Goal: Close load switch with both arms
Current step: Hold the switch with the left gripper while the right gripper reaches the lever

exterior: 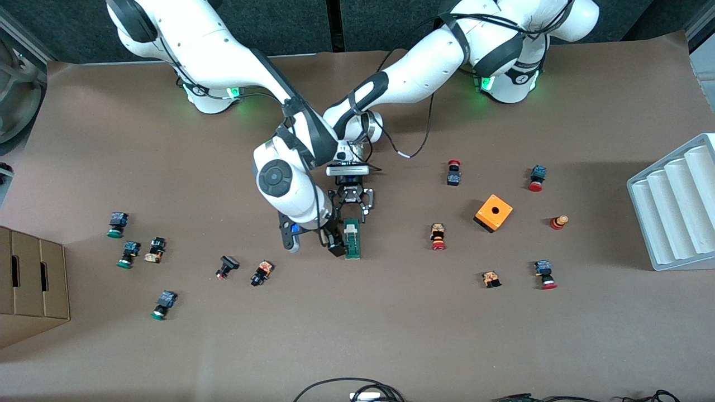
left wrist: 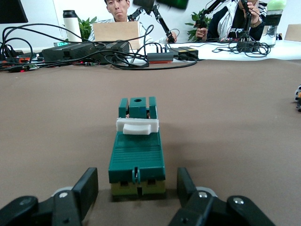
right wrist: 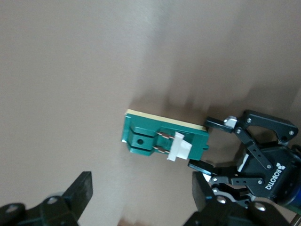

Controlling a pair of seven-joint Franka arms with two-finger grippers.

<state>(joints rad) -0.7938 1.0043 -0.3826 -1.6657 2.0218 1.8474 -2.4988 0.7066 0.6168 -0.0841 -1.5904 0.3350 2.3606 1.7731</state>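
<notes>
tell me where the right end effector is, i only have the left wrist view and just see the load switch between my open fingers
observer: the right end effector is open over the table, beside the load switch toward the right arm's end, not around it
operator: anything else close to the switch
observer: the nearest is a small push-button, well apart from it, toward the right arm's end and nearer the front camera
operator: and toward the left arm's end
observer: another small push-button, also well apart
</notes>
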